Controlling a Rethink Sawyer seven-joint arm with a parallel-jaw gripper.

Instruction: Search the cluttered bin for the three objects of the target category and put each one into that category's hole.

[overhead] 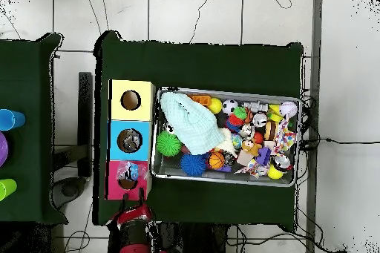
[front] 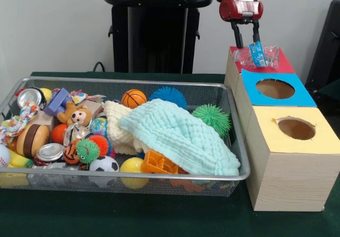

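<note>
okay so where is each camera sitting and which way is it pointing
Front view: across the table, facing the robot; shows the bin, three boxes, and the open gripper above crinkled plastic on the red box.
Overhead view: above, looking straight down, robot base at bottom; red arm shows.
Shared: bin, boxes, blue-topped hole, gripper.

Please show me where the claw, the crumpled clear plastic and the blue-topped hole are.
claw (front: pixel 247 44): front view, midway between its fingertips.
crumpled clear plastic (front: pixel 271 54): front view, its right side, on the red top.
blue-topped hole (front: pixel 275 89): front view, its middle.
</note>
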